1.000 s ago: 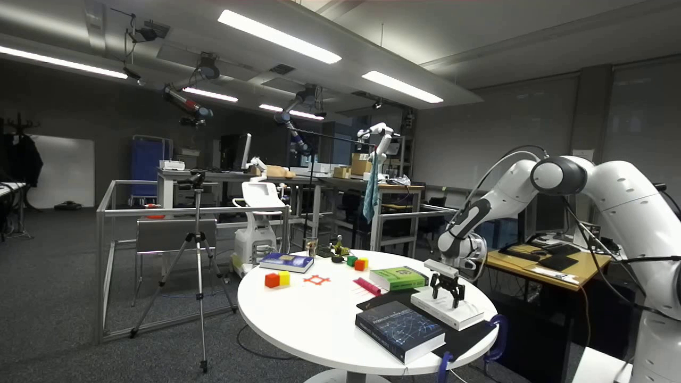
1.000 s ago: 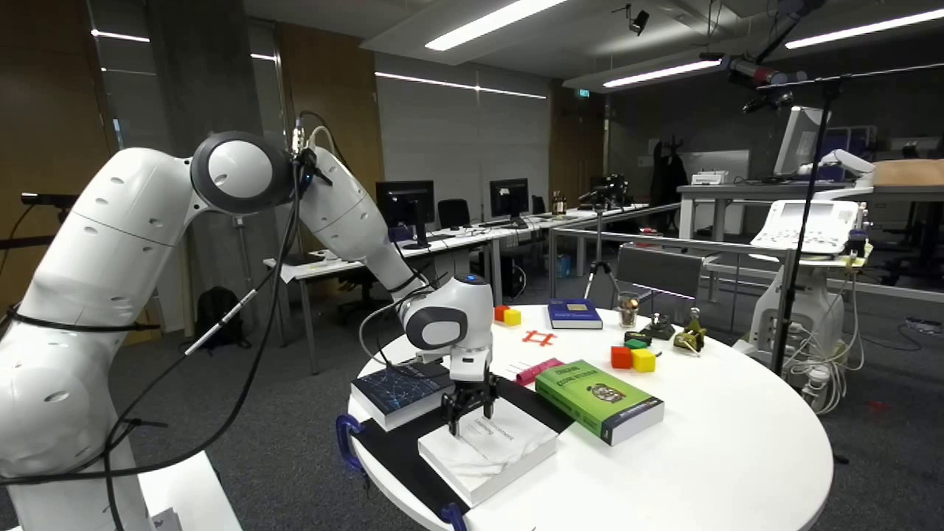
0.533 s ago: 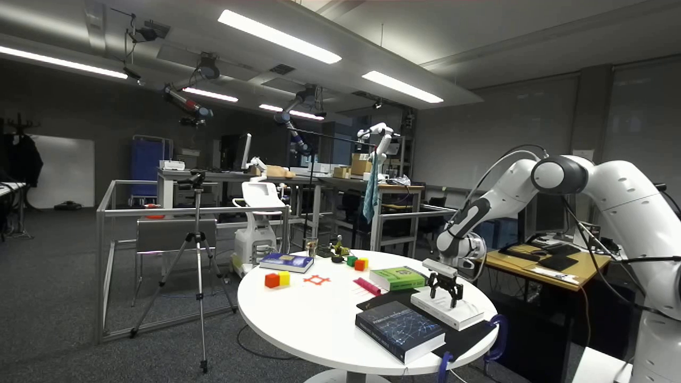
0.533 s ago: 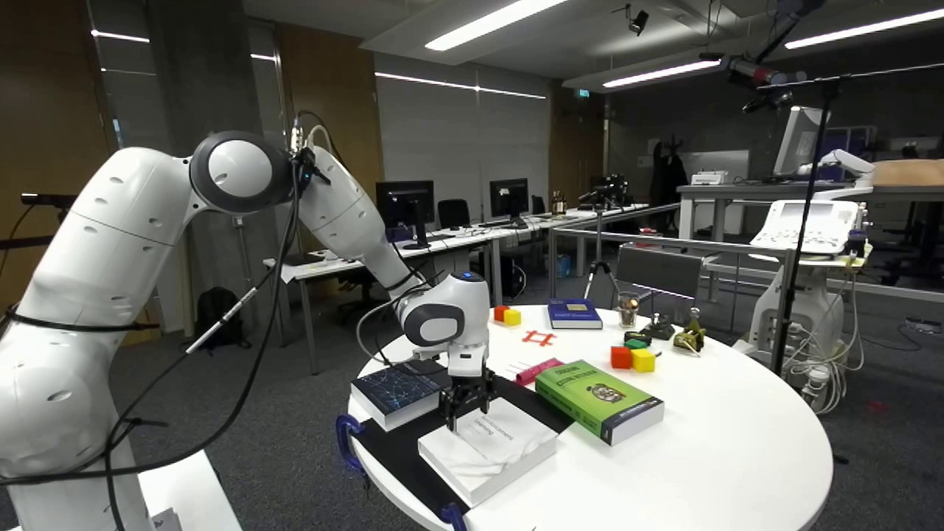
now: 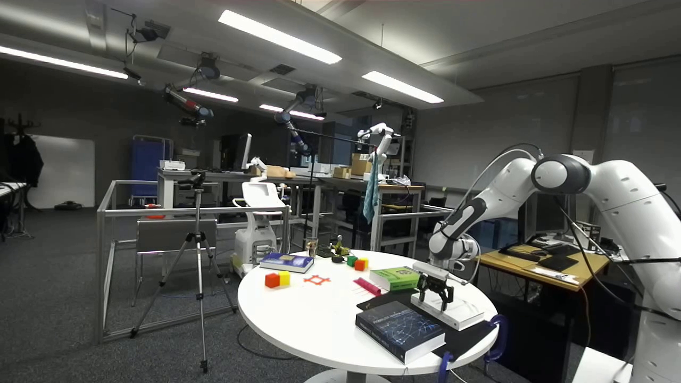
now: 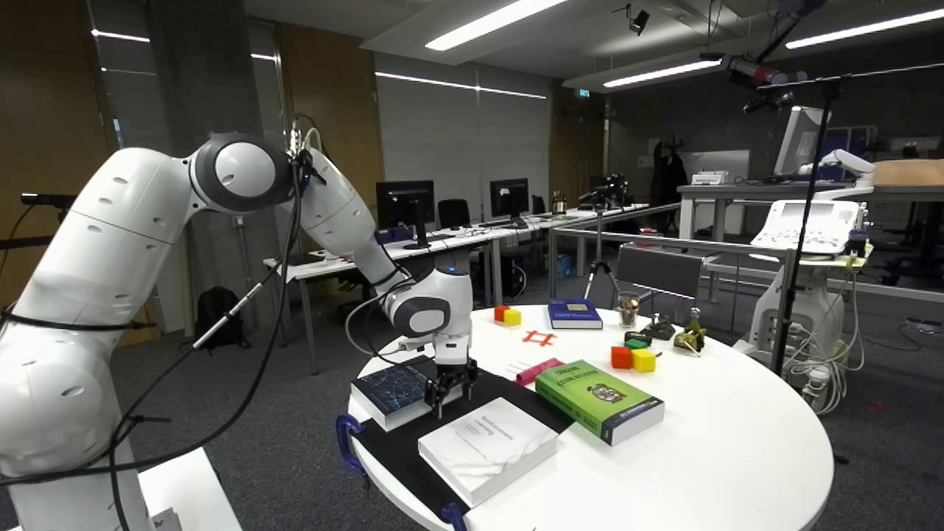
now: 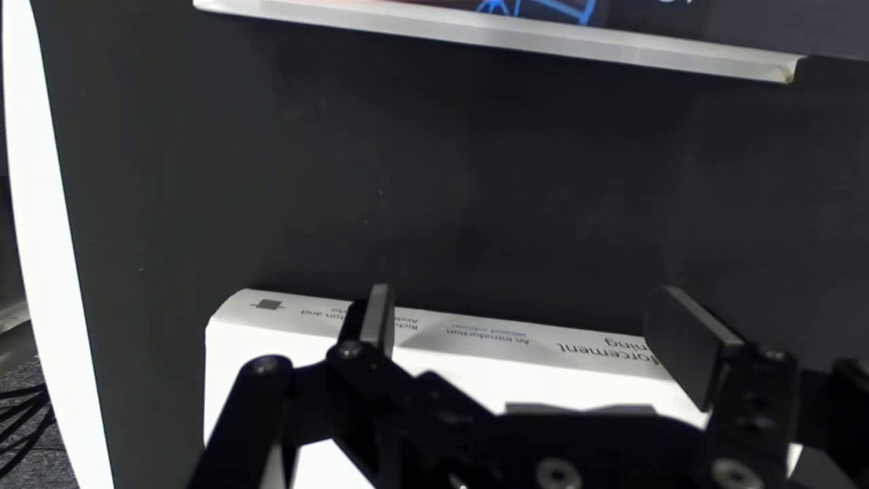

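My gripper (image 7: 526, 305) stands open, its two black fingers (image 7: 689, 346) wide apart with nothing between them. It hovers low by the spine side of a thick white book (image 6: 494, 450), whose spine lettering shows in the wrist view. A black mat (image 7: 434, 170) lies under that book and fills the middle of the wrist view. Beyond the mat strip is a dark blue book (image 5: 401, 324) with a pattern of light lines; its page edge crosses the top of the wrist view. The fingertips touch neither the mat nor the white book.
A green book (image 6: 597, 398) lies beside the mat, near a pink roll (image 6: 538, 370). Purple clamps (image 5: 497, 338) grip the round white table's edge. Farther off are a blue book (image 5: 287, 261), red and yellow cubes (image 5: 277, 279), a red grid shape (image 5: 316, 279) and a glass (image 6: 627, 310).
The gripper has moved off from above the white book toward the dark blue book, over the mat strip between them. It has stayed open, and the books have not moved.
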